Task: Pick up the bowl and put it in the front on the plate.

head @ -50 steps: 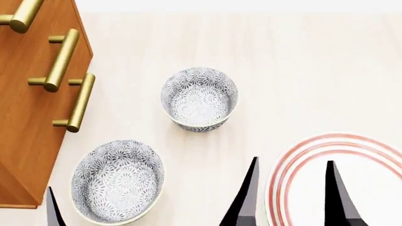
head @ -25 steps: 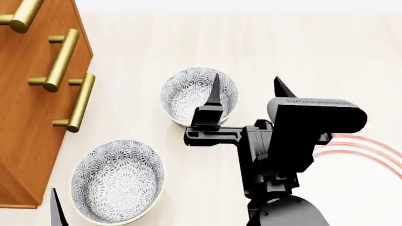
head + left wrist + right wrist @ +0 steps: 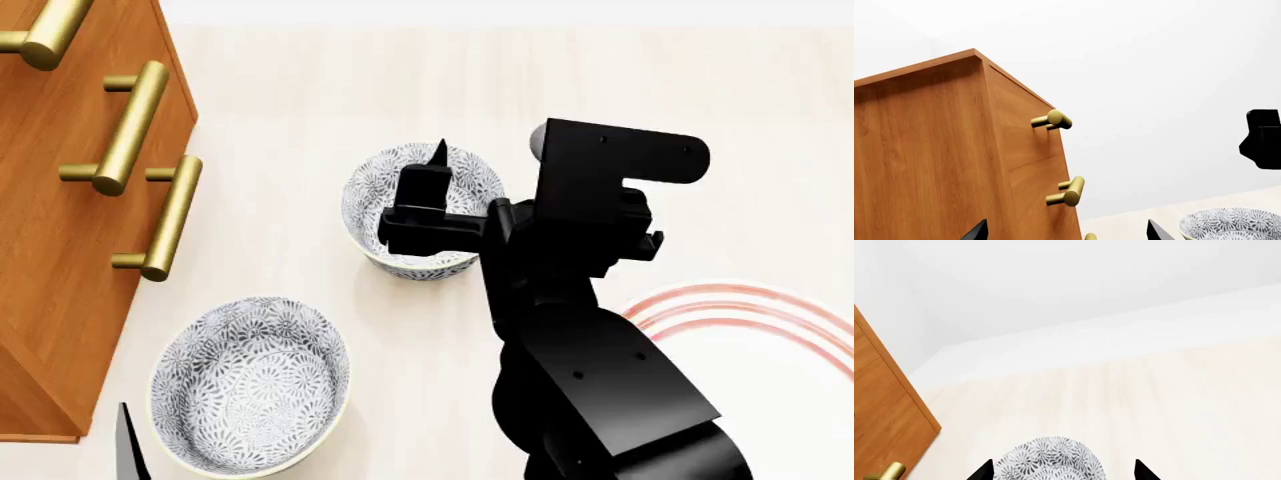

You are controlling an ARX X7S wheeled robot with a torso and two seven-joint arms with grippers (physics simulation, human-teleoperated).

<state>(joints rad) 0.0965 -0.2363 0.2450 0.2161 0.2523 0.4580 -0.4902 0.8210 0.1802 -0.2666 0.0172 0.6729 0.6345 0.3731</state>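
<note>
Bowl-wise, going left: wooden cabinet (image 3: pixel 67 200), a near bowl (image 3: pixel 250 385) with the left gripper (image 3: pixel 1064 231) idle beside it, fingers apart. The target bowl (image 3: pixel 400 190) sits mid-tabletop, and the right gripper (image 3: pixel 1064 471) has just swung over it, fingers apart straddling it. Grab looks next; plate (image 3: pixel 787 330) waits right.

A pale wood-grain tabletop (image 3: pixel 294 90) carries everything. On it stand two patterned bowls, the farther bowl (image 3: pixel 380 215) and a nearer bowl (image 3: pixel 247 385), the red-ringed plate (image 3: pixel 747 320) and a wooden drawer cabinet (image 3: pixel 67 280).
</note>
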